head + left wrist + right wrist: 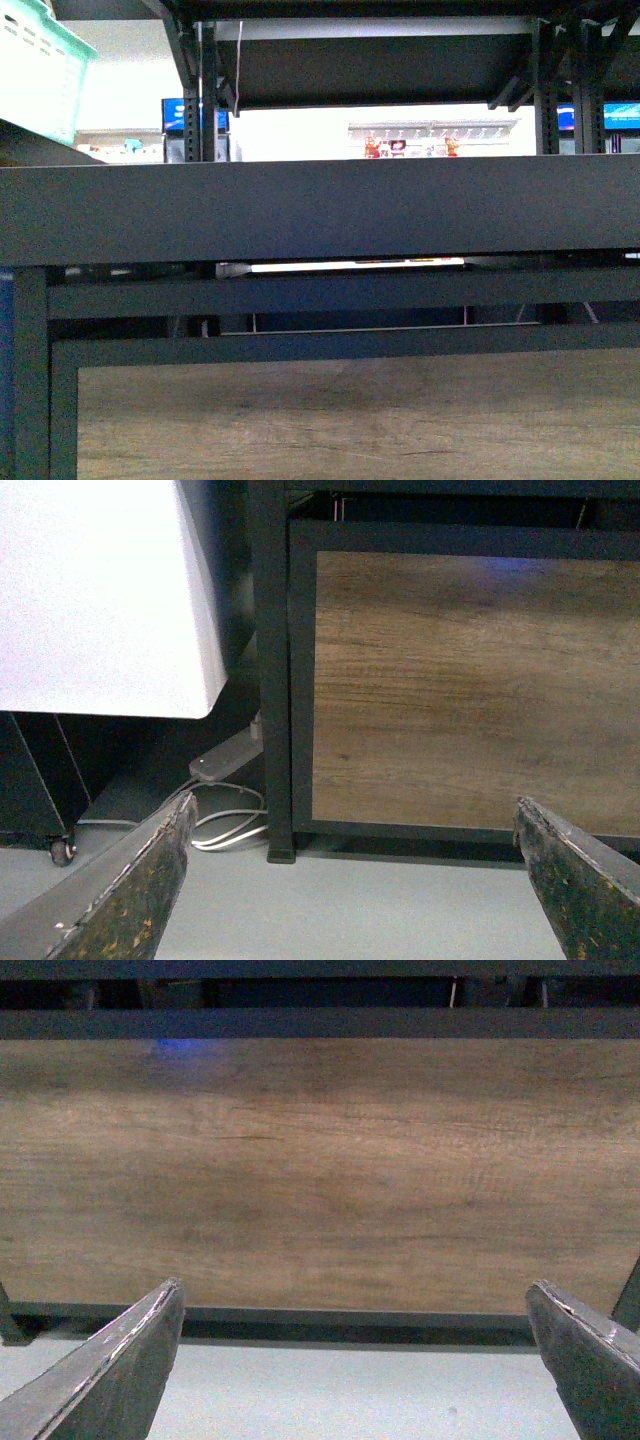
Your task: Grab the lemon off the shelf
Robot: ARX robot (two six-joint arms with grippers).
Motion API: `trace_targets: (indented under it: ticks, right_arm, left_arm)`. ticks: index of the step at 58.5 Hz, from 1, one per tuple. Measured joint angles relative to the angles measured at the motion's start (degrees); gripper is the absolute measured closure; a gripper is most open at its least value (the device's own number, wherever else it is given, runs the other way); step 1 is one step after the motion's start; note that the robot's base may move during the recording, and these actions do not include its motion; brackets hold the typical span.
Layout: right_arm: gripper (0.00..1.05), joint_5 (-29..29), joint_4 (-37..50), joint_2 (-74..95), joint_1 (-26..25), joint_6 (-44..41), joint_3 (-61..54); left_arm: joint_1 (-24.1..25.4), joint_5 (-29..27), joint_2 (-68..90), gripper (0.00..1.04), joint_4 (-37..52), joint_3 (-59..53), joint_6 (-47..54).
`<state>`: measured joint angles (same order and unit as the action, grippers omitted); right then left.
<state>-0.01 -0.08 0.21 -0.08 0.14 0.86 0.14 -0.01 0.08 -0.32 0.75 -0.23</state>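
The black metal shelf fills the front view, its wide tier edge running straight across and another tier above. No lemon shows in any view. Neither arm shows in the front view. My left gripper is open and empty, low above the grey floor, facing the shelf's black leg and a wood panel. My right gripper is open and empty, also low, facing the same kind of wood panel with its black bottom rail.
A mint-green basket sits at the upper left of the front view. A white box, a power strip with white cables and a caster wheel lie beside the shelf leg. Lit store shelves show behind.
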Motion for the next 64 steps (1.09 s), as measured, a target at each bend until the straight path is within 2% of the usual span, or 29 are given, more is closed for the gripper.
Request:
trace_targets:
  ticks: [64]
  right_arm:
    - [0.02,0.04,0.00,0.00,0.02,0.00,-0.02]
  left_arm:
    - [0.00,0.00,0.00,0.08,0.00,0.00,-0.02]
